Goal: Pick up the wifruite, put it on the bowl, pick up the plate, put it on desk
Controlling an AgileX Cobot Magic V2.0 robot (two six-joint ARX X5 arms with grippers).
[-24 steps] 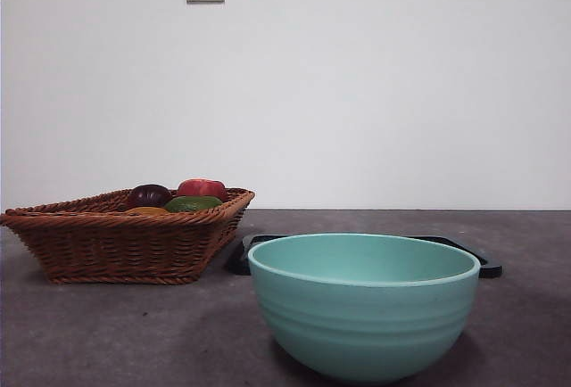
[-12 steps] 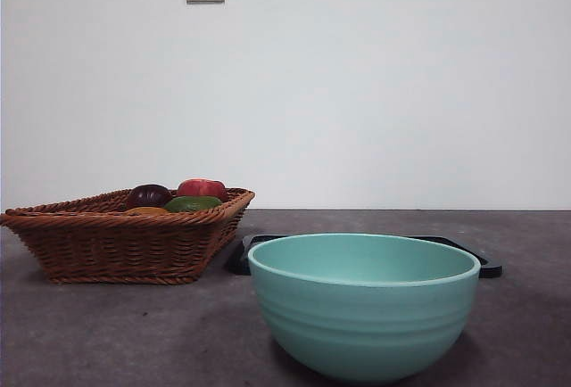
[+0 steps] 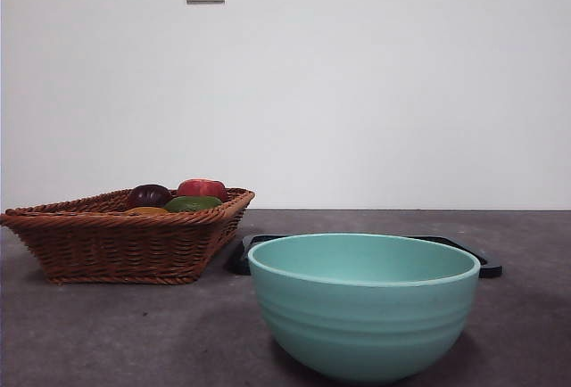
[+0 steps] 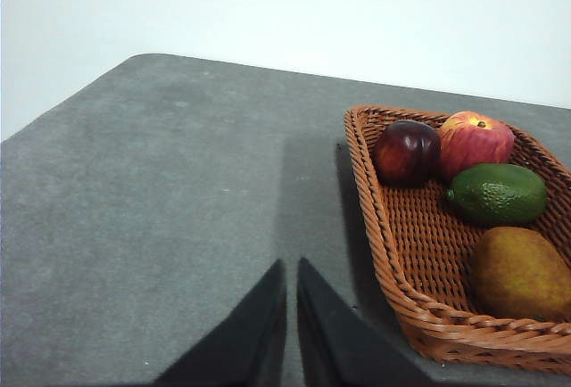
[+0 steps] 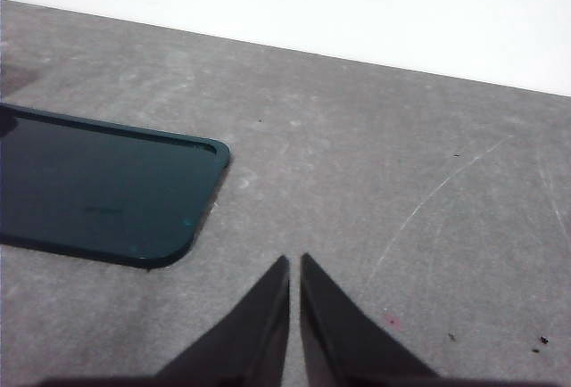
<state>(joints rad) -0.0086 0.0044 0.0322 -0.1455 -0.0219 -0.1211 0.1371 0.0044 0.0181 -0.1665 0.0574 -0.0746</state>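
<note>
The bowl stands upright on the tabletop, nearest the front camera, and nothing shows above its rim. Directly behind it lies a flat dark tray with rounded corners; only its two ends are visible in the front view, so whether it touches the bowl cannot be determined. In the right wrist view the same tray lies flat on the tabletop with a bare upper surface.

A brown wicker basket sits on the tabletop beside the bowl and clear of it. The left wrist view shows four fruits in this basket:

- The orange-brown fruit lies against the near rim, just beside the green fruit.
- The green fruit lies in the middle.
- The dark purple fruit and the red fruit lie side by side at the far end.

In the front view the orange-brown fruit shows only as a thin sliver above the basket rim.

The left end effector hangs above bare tabletop just outside the basket, its jaws pressed together and gripping nothing. The right end effector hangs above bare tabletop near one corner of the tray, its jaws likewise together and empty. Neither arm appears in the front view.
</note>
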